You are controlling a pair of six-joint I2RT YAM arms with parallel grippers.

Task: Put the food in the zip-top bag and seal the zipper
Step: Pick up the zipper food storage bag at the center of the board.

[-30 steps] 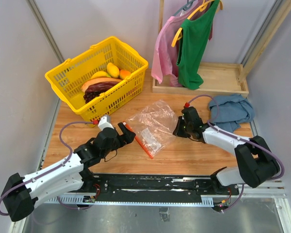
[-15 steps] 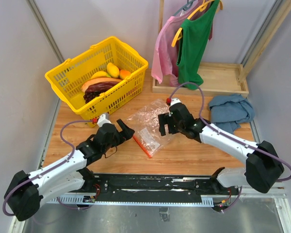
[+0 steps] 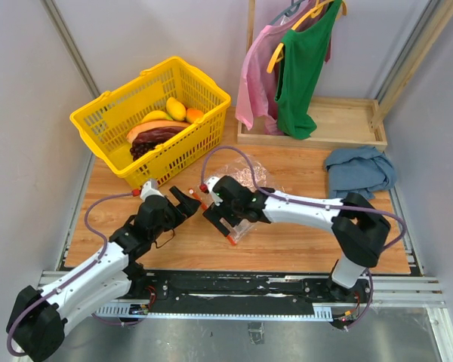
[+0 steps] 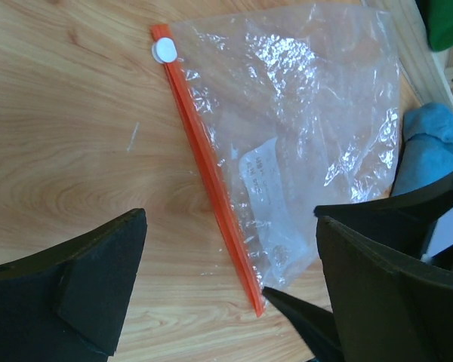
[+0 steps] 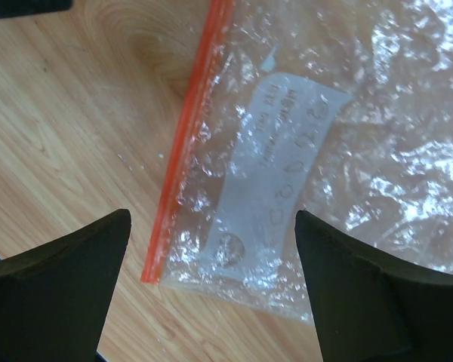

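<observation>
The clear zip-top bag (image 4: 302,128) lay flat on the wooden table (image 3: 302,243), apparently empty. The left gripper (image 4: 234,290) and right gripper (image 5: 211,260) hung over it, both spread wide, holding nothing. The food (image 3: 164,124) lay in the yellow basket (image 3: 98,121).

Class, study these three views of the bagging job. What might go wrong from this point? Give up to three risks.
1. The left tool and right tool, both open, sit close together over the zipper; they may collide.
2. The bag lies flat on the table; a pinch may catch both layers and keep the mouth shut.
3. Nothing holds the bag, so it may slide; the food sits in the basket.
</observation>
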